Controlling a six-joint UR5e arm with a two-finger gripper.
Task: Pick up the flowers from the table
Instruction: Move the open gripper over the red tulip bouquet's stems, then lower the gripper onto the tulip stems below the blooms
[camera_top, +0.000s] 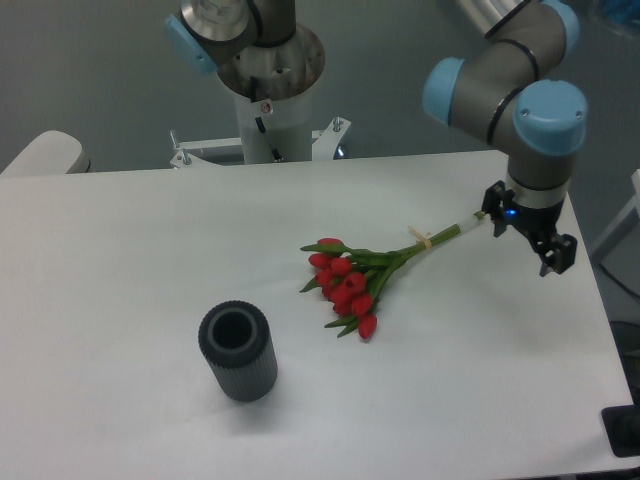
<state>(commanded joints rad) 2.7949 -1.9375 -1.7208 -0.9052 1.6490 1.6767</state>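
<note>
The flowers (345, 285), a small bunch of red tulip buds with green leaves, lie on the white table (120, 300) right of centre. Their long green stems run up and to the right, tied by a pale band (424, 239). My gripper (527, 237) hangs well above the table's right side. Its jaws stand wide apart. The left finger (495, 214) only lines up with the tip of the stems in the top view, and both fingers are well clear of them. Nothing is held between the fingers.
A dark grey ribbed cylinder (238, 352) with an open top stands on the table in front, left of the flowers. The arm's base column (270, 100) stands behind the far table edge. The table's right edge is close to the gripper.
</note>
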